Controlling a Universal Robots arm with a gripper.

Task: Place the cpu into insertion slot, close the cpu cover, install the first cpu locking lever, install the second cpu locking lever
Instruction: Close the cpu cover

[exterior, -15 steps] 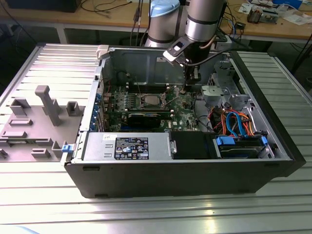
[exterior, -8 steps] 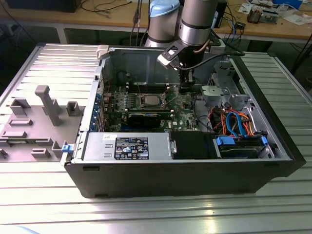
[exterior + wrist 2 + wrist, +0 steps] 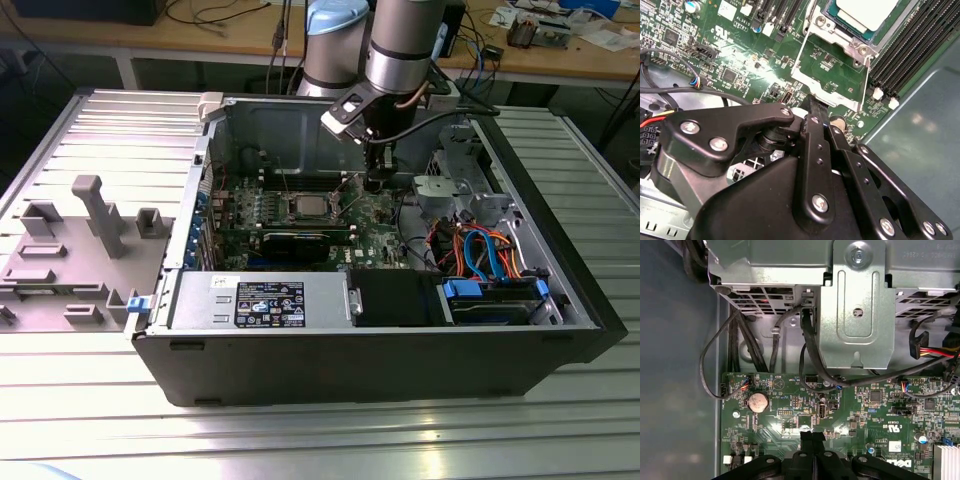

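The cpu (image 3: 867, 12), with its pale metal top up, lies in the insertion slot (image 3: 860, 50) on the green board; in the exterior view the cpu (image 3: 305, 207) sits mid-board inside the open case. The cpu cover (image 3: 799, 62), a silvery frame with a square window, stands swung open off the slot toward my gripper. My gripper (image 3: 815, 102) is shut, its black fingertips (image 3: 810, 112) pressed together right at the cover's free edge. They do not pinch that edge. The gripper (image 3: 377, 182) hangs to the exterior view's right of the slot, and its tips (image 3: 812, 436) hover just above the board.
Long memory slots (image 3: 910, 50) flank the socket. A metal drive cage (image 3: 855, 315) with black cables (image 3: 807, 355) rises close by, and a coin battery (image 3: 758, 401) sits on the board. A silver power-supply box (image 3: 260, 300), a black card (image 3: 295, 238) and orange and blue cables (image 3: 480, 250) fill the case.
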